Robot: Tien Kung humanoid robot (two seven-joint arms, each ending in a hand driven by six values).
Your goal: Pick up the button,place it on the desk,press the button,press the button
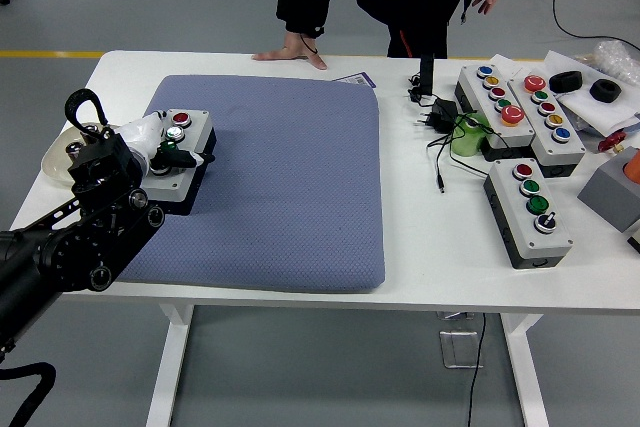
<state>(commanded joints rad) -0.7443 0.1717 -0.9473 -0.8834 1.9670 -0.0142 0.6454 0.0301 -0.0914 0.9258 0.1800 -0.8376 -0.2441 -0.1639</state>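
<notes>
So, head view, the only one you've got: the four-button control box (178, 159) is already sitting on the blue mat (290, 187) at its left edge, but you can't call the pick-and-place part done yet. It's flat, buttons up, with the red button (182, 119) at the far end and a lit-looking one (175, 132) just below it.

Your left hand (160, 147) is draped over the near half of the box. One dark finger (183, 158) pokes out across the top, right around where the nearest button should be. Nothing is gripped as far as I can see, the fingers don't look closed on the box. Whether you're about to grasp it or at one of the presses, I can't tell.

Right hand isn't in view at all.

Heads up, a person at the far side has a hand (292, 52) flat on the white table (420, 247), well apart from the box. More button boxes (528, 209) sit off to the right, untouched.
</notes>
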